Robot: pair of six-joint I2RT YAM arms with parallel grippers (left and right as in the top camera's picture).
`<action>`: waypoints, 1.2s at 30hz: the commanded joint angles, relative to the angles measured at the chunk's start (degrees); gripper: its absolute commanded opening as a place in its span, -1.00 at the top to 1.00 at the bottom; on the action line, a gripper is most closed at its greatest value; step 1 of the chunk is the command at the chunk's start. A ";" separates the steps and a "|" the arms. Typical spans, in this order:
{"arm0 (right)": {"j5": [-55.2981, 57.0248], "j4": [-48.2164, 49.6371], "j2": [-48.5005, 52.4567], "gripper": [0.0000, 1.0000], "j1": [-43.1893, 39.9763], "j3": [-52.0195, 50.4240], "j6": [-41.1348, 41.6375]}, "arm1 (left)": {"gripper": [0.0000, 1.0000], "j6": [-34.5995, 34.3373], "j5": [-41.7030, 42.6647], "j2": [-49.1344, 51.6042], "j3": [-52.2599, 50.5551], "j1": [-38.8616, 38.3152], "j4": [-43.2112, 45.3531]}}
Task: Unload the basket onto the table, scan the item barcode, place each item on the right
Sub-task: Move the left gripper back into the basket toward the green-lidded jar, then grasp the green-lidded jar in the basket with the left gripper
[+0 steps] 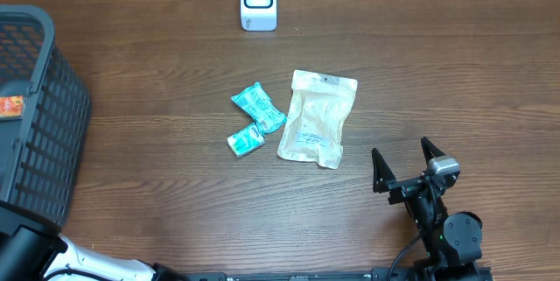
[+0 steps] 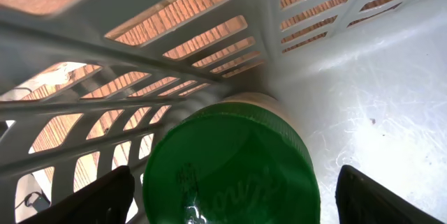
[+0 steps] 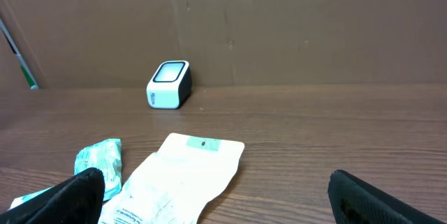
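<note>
Inside the grey basket [image 2: 363, 77], a container with a round green lid [image 2: 230, 161] stands in a corner. My left gripper [image 2: 234, 189] is open, one dark finger on each side of the lid with a small gap at both; what lies below the lid is hidden. The white barcode scanner [image 1: 258, 1] stands at the table's far edge, also in the right wrist view as scanner [image 3: 170, 84]. My right gripper [image 1: 400, 151] is open and holds nothing, well above the table at the front right, near a white pouch [image 1: 317, 116].
The dark basket [image 1: 39, 132] fills the left edge, with an orange packet [image 1: 10, 104] showing inside. Two teal packets [image 1: 258, 108] [image 1: 246, 139] lie left of the white pouch [image 3: 174, 178]. A cardboard wall [image 3: 279, 21] backs the table.
</note>
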 commanded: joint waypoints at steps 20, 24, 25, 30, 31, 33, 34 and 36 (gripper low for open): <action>-0.04 0.42 -0.52 -1.00 0.20 -0.59 -0.07 | -0.52 -1.31 0.70 2.93 -0.22 0.55 0.11; -0.04 0.42 -0.52 -1.00 0.20 -0.59 -0.07 | -0.38 -1.97 0.92 2.93 -0.22 0.55 0.04; -0.04 0.42 -0.52 -1.00 0.20 -0.59 -0.07 | -0.32 -1.92 1.49 2.93 -0.22 0.55 -0.04; -0.04 0.42 -0.52 -1.00 0.20 -0.59 -0.07 | -0.25 -1.88 2.14 2.80 -0.20 0.52 -0.20; -0.04 0.42 -0.52 -1.00 0.20 -0.59 -0.07 | -0.26 -1.88 2.12 2.58 -0.13 0.52 -0.33; -0.04 0.42 -0.52 -1.00 0.20 -0.59 -0.07 | -0.23 -1.90 2.12 1.95 0.07 0.52 -0.66; -0.04 0.42 -0.52 -1.00 0.20 -0.59 -0.07 | -0.17 -1.90 2.16 1.62 0.28 0.52 -0.94; -0.04 0.42 -0.52 -1.00 0.20 -0.59 -0.07 | -0.04 -1.95 2.25 0.74 0.92 0.48 -1.33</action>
